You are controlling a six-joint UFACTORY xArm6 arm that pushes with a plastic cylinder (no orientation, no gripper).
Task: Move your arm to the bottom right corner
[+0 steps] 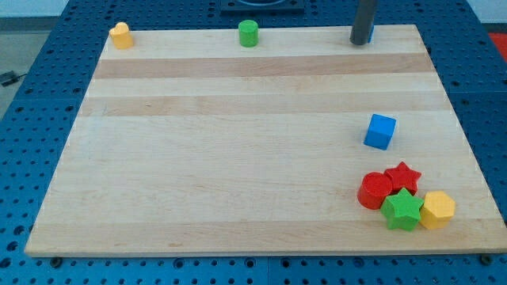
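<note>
My tip (361,41) is at the view's top right, near the far edge of the wooden board (222,158). It is right at a blue block, partly hiding it. A blue cube (380,131) lies well below it on the view's right. At the bottom right a red cylinder (374,191), a red star (403,176), a green star (402,209) and a yellow hexagonal block (437,210) sit clustered together.
A yellow block (120,36) sits at the board's top left corner. A green cylinder (249,33) stands at the top edge near the middle. A blue perforated table (32,119) surrounds the board.
</note>
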